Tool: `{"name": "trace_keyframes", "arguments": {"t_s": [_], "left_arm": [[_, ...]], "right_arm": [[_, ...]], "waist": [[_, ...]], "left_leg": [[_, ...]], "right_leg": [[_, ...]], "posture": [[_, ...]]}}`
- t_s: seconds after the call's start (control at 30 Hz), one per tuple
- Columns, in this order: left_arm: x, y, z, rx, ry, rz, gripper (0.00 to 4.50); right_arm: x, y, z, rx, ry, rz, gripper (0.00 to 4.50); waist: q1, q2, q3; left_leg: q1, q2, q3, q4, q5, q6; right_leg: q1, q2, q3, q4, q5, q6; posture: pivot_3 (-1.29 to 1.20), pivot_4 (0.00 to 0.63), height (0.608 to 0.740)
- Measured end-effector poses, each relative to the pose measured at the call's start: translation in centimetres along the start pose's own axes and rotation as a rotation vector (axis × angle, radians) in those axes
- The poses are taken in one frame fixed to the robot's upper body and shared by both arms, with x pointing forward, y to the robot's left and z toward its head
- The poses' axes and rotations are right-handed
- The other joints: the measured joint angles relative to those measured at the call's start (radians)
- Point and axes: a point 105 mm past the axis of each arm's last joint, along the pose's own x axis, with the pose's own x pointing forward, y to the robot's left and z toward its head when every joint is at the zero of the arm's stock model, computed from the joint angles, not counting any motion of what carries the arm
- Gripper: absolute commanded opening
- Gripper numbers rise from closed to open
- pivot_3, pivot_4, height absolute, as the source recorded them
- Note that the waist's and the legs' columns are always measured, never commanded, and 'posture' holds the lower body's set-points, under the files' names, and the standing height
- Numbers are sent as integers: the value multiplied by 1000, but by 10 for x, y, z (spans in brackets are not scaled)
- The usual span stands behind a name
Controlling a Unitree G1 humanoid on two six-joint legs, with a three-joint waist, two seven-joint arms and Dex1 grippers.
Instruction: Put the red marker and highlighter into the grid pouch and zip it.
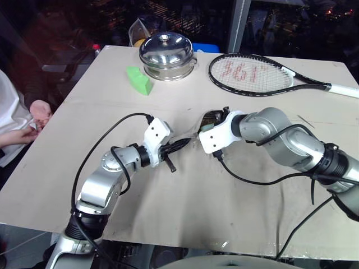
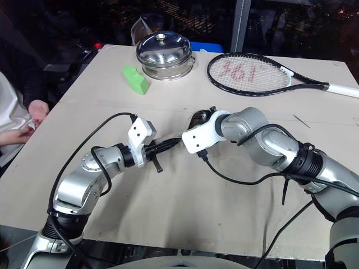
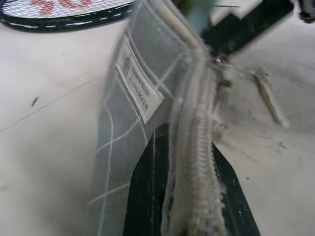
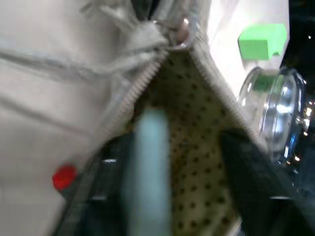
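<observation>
Left wrist view puts our clamped left gripper (image 3: pixel 182 196) on the grid pouch (image 3: pixel 142 98) at its zipper edge. Our right gripper (image 4: pixel 167 187), fingers spread, has the one highlighter (image 4: pixel 147 167) loose between them at the pouch's open mouth; its wrist view alone shows the dotted lining.
</observation>
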Motion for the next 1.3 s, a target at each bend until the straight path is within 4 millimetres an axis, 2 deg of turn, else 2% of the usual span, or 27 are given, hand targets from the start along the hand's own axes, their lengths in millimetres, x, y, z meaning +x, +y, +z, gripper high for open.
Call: {"name": "trace_keyframes", "arguments": {"t_s": [0.03,0.07,0.17,0.3,0.4,0.5,0.6,0.73,0.8,0.93,1.1,1.13,1.2,1.3], "left_arm": [[-3,3,-1,-16,1,18,0],[-5,5,-2,-31,-1,31,0],[-11,11,-6,-79,1,80,0],[-18,22,-2,-223,-63,161,0],[-23,32,4,-299,-107,203,0],[-27,37,9,-298,-116,218,0],[-29,42,13,-311,-139,232,0],[-34,54,39,-375,-282,259,0],[-32,55,47,-407,-329,258,0],[-27,39,34,-366,-225,208,0],[-34,47,33,-205,-139,220,0],[-35,47,34,-183,-130,215,0],[-36,47,34,-162,-126,205,0],[-36,46,31,-139,-113,197,0]], "right_arm": [[-6,-2,-5,84,-10,-7,4360],[-12,-4,-9,168,-22,-16,4445],[-32,-6,-18,499,-72,-27,4445],[-61,2,-21,970,-187,0,4445],[-66,-1,-25,1202,-205,-65,4445],[-47,8,-33,1390,-105,-122,4445],[-12,26,-40,1596,64,-173,4445],[16,36,-35,1698,165,-195,4445],[24,36,-34,1717,203,-218,4445],[29,38,-42,1712,296,-252,4445],[37,48,-50,1673,383,-260,4445],[38,48,-50,1658,389,-263,3903],[39,48,-52,1646,387,-270,3166],[41,48,-51,1648,370,-270,1652]], "waist": [[0,0,0],[0,0,0],[0,0,0],[0,0,0],[-6,0,0],[-13,0,0],[-21,0,0],[-21,0,0],[-23,0,0],[-26,0,-1],[-29,0,-1],[-30,0,-1],[-30,0,-1],[-25,0,-1]], "left_leg": [[0,0,0,0,0,0],[0,0,0,0,0,0],[1,0,-1,0,0,0],[1,1,-3,0,-2,3],[2,1,-3,0,-2,3],[2,1,-3,0,0,-1],[1,1,-2,-1,1,-1],[0,-1,-2,0,1,-1],[0,-1,-3,0,1,-1],[1,-1,-3,-1,1,-1],[1,-1,-3,-2,1,-2],[2,-1,-3,-2,1,-2],[2,-1,-3,-2,1,-2],[2,-1,-3,-1,1,-2]], "right_leg": [[0,0,0,0,0,0],[1,0,0,0,0,0],[2,0,-1,0,0,0],[2,0,-1,1,0,-1],[2,0,-1,1,0,-1],[2,1,-1,3,0,-1],[1,1,-1,3,0,-1],[1,0,-1,2,1,-1],[1,0,-1,2,1,-1],[1,0,-1,2,1,-1],[1,1,-1,3,0,-1],[1,1,-1,3,0,-1],[1,1,-1,2,0,-1],[2,1,-1,2,0,-1]], "posture": [[0,150,740],[0,150,740],[0,150,740],[0,150,740],[0,150,740],[0,150,740],[0,150,740],[0,150,740],[0,150,740],[0,150,740],[0,150,740],[0,150,740],[0,150,740],[0,150,740]]}}
